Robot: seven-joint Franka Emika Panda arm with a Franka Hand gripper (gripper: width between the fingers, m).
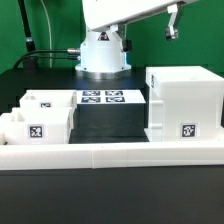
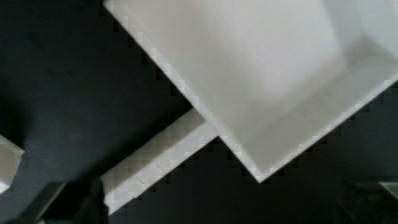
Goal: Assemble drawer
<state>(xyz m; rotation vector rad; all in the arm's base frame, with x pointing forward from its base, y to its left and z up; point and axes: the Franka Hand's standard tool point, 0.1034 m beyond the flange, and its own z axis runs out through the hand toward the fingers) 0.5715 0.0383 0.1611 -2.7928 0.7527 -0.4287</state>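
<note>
The drawer's white cube-like housing (image 1: 184,100) stands open-topped at the exterior view's right, with a tag on its front. Two shallow white trays (image 1: 45,103) (image 1: 35,127) sit side by side at the exterior view's left, the nearer one showing a tag. My gripper (image 1: 172,22) hangs high above the housing, apart from it. In the wrist view the housing (image 2: 267,70) fills the upper part, blurred. My gripper (image 2: 205,215) is open and empty there; only its dark fingertips (image 2: 36,200) show at the frame's corners.
The marker board (image 1: 103,97) lies flat between the trays and the housing, in front of the arm's base (image 1: 102,55). A long low white border wall (image 1: 110,155) runs along the front; a white strip (image 2: 160,160) in the wrist view may be part of it.
</note>
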